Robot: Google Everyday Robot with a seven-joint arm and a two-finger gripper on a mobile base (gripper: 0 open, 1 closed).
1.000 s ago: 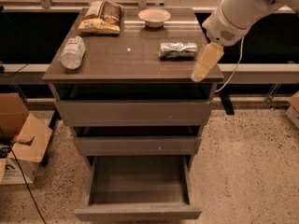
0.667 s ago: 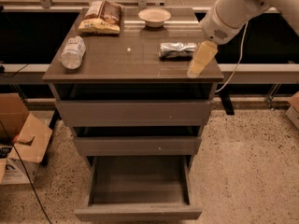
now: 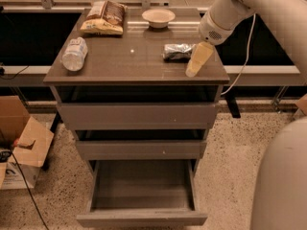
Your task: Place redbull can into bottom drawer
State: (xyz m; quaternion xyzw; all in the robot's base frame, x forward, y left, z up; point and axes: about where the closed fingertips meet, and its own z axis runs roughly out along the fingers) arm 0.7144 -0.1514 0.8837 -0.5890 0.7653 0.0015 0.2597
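Observation:
The redbull can [image 3: 177, 51] lies on its side on the cabinet top, right of centre. My gripper [image 3: 193, 70] hangs from the white arm at the upper right, its tip just right of the can and slightly nearer the front edge, not holding it. The bottom drawer [image 3: 142, 218] is pulled out and looks empty inside. The two drawers above it are only slightly out.
On the cabinet top [image 3: 129, 66] lie a clear water bottle [image 3: 75, 54] at the left, a chip bag [image 3: 103, 17] at the back left and a white bowl [image 3: 158, 17] at the back. A cardboard box [image 3: 21, 150] stands on the floor at the left.
My gripper has moved left and toward the can, from over the cabinet top near its right front corner to beside the can. The can has not moved.

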